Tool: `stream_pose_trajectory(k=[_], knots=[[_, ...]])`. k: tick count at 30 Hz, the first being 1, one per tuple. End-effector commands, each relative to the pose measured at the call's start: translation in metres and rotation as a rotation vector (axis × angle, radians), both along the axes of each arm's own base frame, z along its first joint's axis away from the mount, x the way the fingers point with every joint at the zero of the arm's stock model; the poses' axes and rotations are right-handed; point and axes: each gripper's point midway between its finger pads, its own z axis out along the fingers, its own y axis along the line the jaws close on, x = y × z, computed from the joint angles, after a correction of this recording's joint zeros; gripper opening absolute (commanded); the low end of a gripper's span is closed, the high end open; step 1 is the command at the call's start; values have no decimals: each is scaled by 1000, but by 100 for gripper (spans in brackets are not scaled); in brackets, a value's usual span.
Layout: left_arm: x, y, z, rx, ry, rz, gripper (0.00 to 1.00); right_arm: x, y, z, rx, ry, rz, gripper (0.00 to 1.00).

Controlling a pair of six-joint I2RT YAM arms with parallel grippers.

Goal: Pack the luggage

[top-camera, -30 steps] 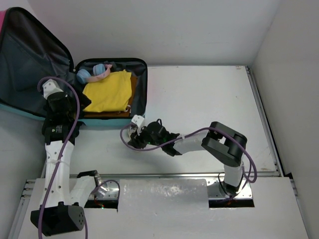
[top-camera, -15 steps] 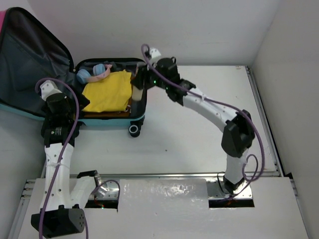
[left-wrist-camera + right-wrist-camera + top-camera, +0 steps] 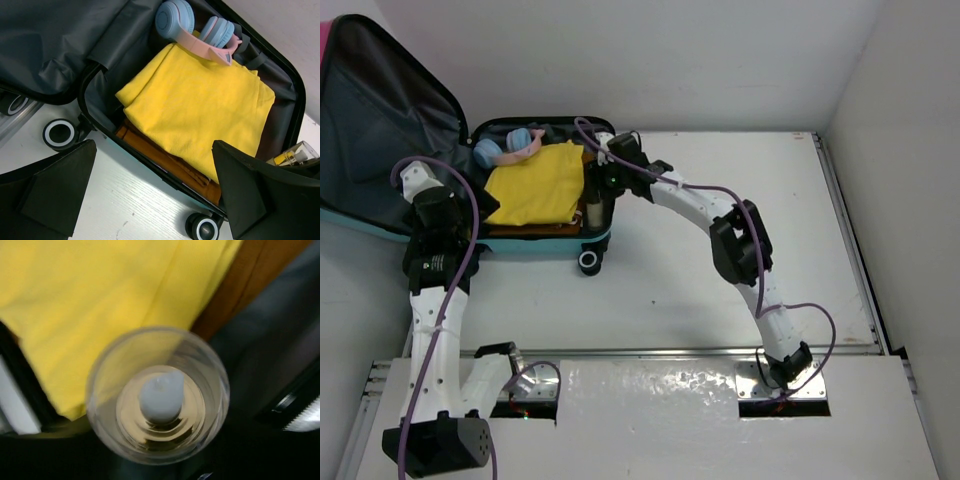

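The luggage [image 3: 545, 243] lies open at the far left, its dark grey lid [image 3: 380, 110] laid back. Inside are a folded yellow cloth [image 3: 535, 185] over a brown one, and blue-and-pink headphones [image 3: 505, 148]. My right gripper [image 3: 601, 182] reaches into the case's right end and is opening around a clear bottle [image 3: 592, 205] with a white cap; the right wrist view shows the bottle end-on [image 3: 159, 395] beside the yellow cloth [image 3: 95, 295]. My left gripper [image 3: 485, 212] is open and empty at the case's near left edge [image 3: 150, 170].
The case's black wheels stick out at its near edge [image 3: 590, 261], [image 3: 59, 134]. A brown garment [image 3: 165, 162] lies under the yellow cloth. White walls stand behind and to the right. The bottle also shows at the right edge of the left wrist view [image 3: 295, 155].
My right arm has swung from the middle of the table up to the suitcase and then lowered the bottle into its right end. The left arm has not moved.
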Motion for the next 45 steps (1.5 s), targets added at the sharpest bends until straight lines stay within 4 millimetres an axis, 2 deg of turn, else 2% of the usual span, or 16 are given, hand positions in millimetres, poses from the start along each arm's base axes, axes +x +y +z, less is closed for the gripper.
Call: stream_pose_trajectory(k=[1,2,6,9,13,17,18,21,23,25,26,28,32,43,44,45], knots=[[5,1,8,16,-24,-10,100,2,11,70,91,-98,45,79],[5,1,9,15,-22,-15,100,3,11,72,88,-100,45,99],[7,4,29,13,-32,10,100,19,-5,102,33,-192,-23,99],[16,5,70,17,-70,8,100,33,-24,129,-1,-256,-92,99],[31,16,95,13,-52,60,100,48,-74,150,-140,-353,-253,99],[36,42,130,58,-33,196,100,44,-107,162,-250,-419,-312,99],[33,48,157,69,-78,234,100,40,-113,159,-277,-410,-307,99],[23,82,169,131,-10,448,100,14,-130,174,-286,-425,-276,99],[1,110,196,217,-12,614,100,-5,-142,154,-319,-380,-265,99],[2,138,185,250,105,684,100,-27,-156,174,-283,-408,-266,99],[6,150,191,264,121,704,100,-43,-162,147,-309,-366,-232,99],[-15,162,194,282,171,790,100,-59,-166,165,-231,-417,-226,99],[-53,176,200,341,149,889,100,-84,-164,142,-171,-394,-153,99],[-75,233,160,217,172,928,98,-95,-125,131,-39,-270,-36,99],[-70,236,158,212,158,914,96,-96,-125,132,-38,-272,-33,99],[-59,235,154,196,149,861,81,-96,-126,133,-37,-274,-36,99]])
